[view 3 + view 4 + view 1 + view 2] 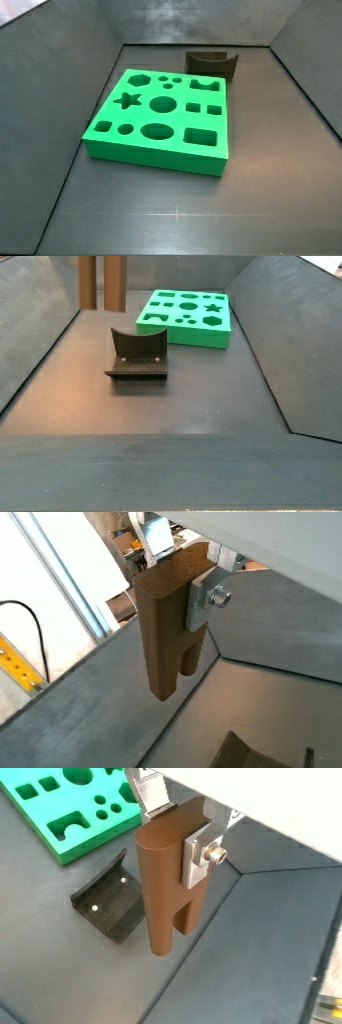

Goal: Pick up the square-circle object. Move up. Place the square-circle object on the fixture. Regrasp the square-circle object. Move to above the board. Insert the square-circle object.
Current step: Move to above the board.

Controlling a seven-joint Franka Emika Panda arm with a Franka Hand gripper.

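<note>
Gripper holds square-circle object above floor.

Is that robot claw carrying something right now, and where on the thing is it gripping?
Yes. In both wrist views the gripper is shut on the square-circle object, a slim brown peg, clamped near its upper end while the rest hangs free above the floor.

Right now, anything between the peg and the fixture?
Nothing visible. The tool holds the peg hanging upright, clear of the floor. The fixture sits on bare floor beside it, its notch open. The board lies farther off, not between them.
</note>
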